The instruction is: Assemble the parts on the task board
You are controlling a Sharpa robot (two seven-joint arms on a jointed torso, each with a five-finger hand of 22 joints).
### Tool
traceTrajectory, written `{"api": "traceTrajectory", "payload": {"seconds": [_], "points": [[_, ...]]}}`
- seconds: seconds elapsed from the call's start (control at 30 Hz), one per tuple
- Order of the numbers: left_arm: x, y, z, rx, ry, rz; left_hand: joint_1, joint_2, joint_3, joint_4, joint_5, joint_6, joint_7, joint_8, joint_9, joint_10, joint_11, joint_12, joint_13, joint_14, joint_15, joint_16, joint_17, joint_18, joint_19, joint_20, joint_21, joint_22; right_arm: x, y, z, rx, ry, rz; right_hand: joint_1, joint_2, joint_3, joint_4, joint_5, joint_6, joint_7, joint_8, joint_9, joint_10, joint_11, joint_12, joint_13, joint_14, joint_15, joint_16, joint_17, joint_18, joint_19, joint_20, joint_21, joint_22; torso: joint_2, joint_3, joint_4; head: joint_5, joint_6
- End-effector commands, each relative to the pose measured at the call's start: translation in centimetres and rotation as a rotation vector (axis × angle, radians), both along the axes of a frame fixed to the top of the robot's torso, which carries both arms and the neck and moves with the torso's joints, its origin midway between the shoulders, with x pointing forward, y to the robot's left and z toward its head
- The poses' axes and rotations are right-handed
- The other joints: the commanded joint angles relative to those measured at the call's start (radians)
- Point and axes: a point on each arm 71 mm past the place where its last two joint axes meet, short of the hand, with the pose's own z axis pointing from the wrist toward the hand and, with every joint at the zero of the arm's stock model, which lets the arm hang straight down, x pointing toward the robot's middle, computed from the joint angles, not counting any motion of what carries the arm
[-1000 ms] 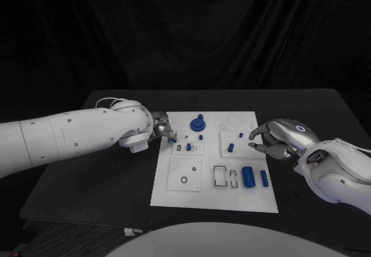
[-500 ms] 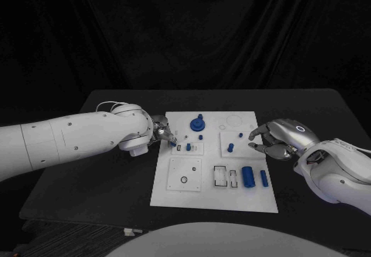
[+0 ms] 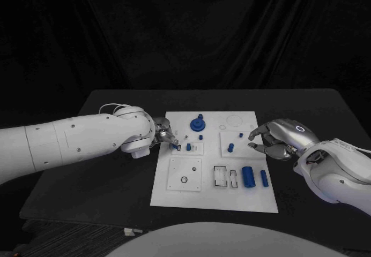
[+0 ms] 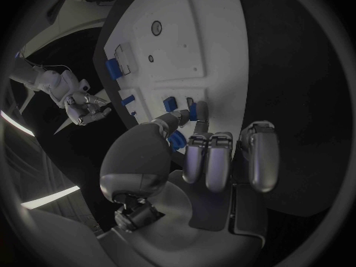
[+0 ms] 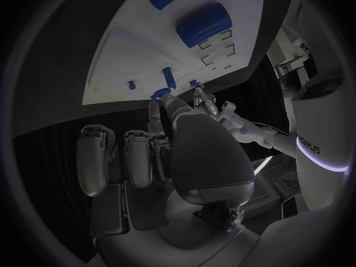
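The white task board (image 3: 232,195) lies mid-table. At its left edge my left hand (image 3: 164,133) pinches a small blue peg (image 4: 193,110) between thumb and a fingertip, just over the small plate where another blue peg (image 3: 188,146) stands. A blue gear with a knob (image 3: 197,125) sits at the board's far end. My right hand (image 3: 271,142) hovers by the board's right edge with fingers curled in and nothing visible in them. Short blue pegs (image 3: 231,147) stand close to its fingertips. A thick blue cylinder (image 3: 247,176) and a blue bar (image 3: 264,179) lie lower right.
Empty rectangular slots (image 3: 221,175) and a ring recess (image 3: 184,180) lie on the board's near half. Bare black table (image 3: 101,182) extends on both sides of the board. My left forearm (image 3: 69,142) reaches across the table's left part.
My left arm has eased slightly rightward, bringing the pinched peg closer over the small plate. The right hand has not moved.
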Motion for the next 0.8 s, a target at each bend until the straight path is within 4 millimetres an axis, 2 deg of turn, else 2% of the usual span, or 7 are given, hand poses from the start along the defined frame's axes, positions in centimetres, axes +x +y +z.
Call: {"api": "traceTrajectory", "payload": {"seconds": [0.03,0.8], "points": [[-0.28,-0.31,-0.35,-0.011,0.011,-0.01,0.004,0.012,0.009,-0.005,-0.003,-0.003,-0.007,0.007,-0.001,0.106,-0.007,0.004,0.263,0.104,-0.009,0.003,0.264,-0.015,0.005,-0.001,0.001,0.203,-0.03,-0.06,-0.09,-0.002,0.001,-0.013,0.005,-0.001,0.003,0.002,0.005,0.005,0.003,-0.006,-0.002,0.104,-0.005,0.003,0.262,0.077,-0.006,-0.005,0.099,0.016,0.049,-0.003,-0.006,0.221,0.001,-0.0003,0.0007,-0.004,0.0],[-0.61,-0.58,-0.62,-0.012,0.022,-0.02,0.001,0.015,0.011,-0.002,-0.005,-0.003,-0.007,0.008,0.001,0.106,-0.007,0.004,0.263,0.104,-0.01,0.003,0.264,-0.014,0.002,-0.001,-0.004,0.201,0.01,-0.02,-0.17,-0.004,0.004,-0.013,0.006,-0.001,0.004,0.001,0.009,0.005,0.002,-0.007,-0.002,0.104,-0.005,0.003,0.262,0.075,-0.005,-0.008,0.093,0.017,0.047,-0.003,-0.01,0.22,0.0,0.0001,0.0003,-0.002,0.0]]}}
